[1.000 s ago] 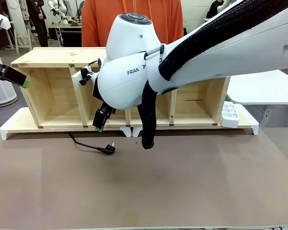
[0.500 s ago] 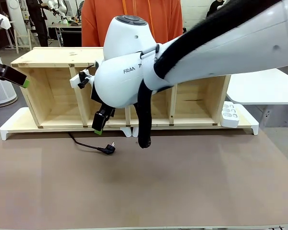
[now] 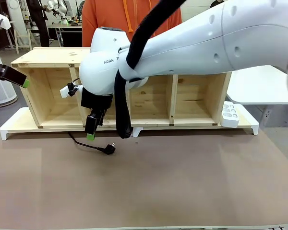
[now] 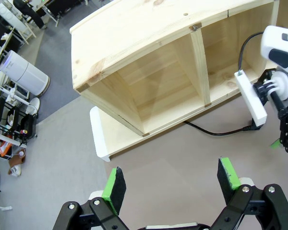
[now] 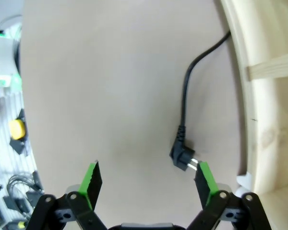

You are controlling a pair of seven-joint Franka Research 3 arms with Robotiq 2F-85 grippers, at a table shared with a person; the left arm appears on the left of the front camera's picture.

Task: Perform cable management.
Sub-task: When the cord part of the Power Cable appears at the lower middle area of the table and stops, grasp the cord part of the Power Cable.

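The cable (image 3: 84, 143), a thin black cord, lies on the brown table in front of the wooden shelf (image 3: 53, 56), ending in a small black plug (image 3: 109, 149). My right gripper (image 3: 91, 135) hangs open, pointing down just above the cord, left of the plug. In the right wrist view the plug (image 5: 182, 156) lies close to the right green fingertip, nothing is held by the right gripper (image 5: 149, 179), and the cable (image 5: 186, 91) runs away to the shelf. My left gripper (image 4: 172, 182) is open and empty, high at the left, well left of the cable (image 4: 216, 132).
A person in an orange top stands behind the shelf (image 4: 149, 57). The shelf rests on a white base (image 3: 9, 125). A white socket strip (image 3: 230, 114) sits at the shelf's right end. The brown table (image 3: 182, 187) is bare toward the front.
My right arm has swung left and down, carrying its open gripper from in front of the shelf's second compartment to just above the cord. The cable has not moved.
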